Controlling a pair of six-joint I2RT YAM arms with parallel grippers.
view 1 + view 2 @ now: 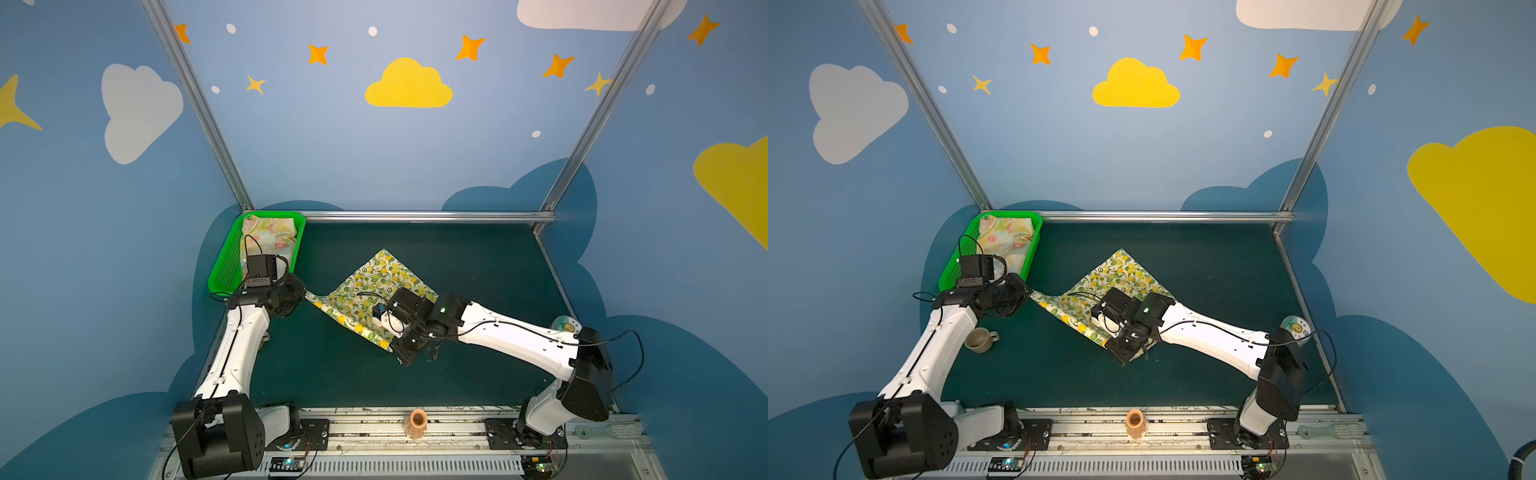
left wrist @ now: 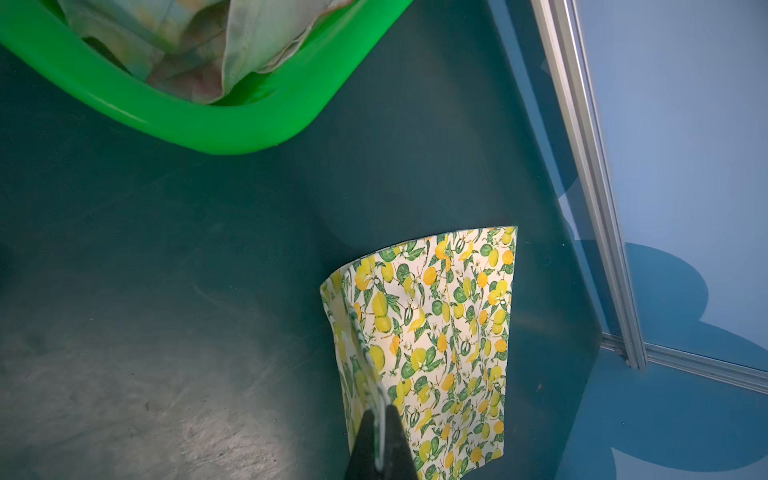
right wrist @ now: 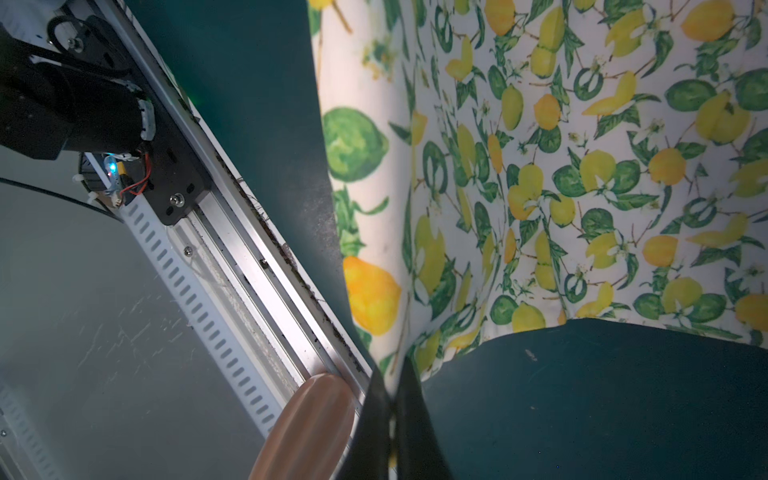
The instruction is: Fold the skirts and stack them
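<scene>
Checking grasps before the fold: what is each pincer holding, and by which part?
Both grip the lemon skirt: left pincer on the corner by the green basket, right pincer on the near corner.

Basket sits at the table's back-left corner, flowered skirt inside it. Lemon skirt lies on the table, right of the basket and nearer the front. Left gripper pinches the corner closest to the basket, right gripper the near corner. Cup stands in front of the basket.
</scene>
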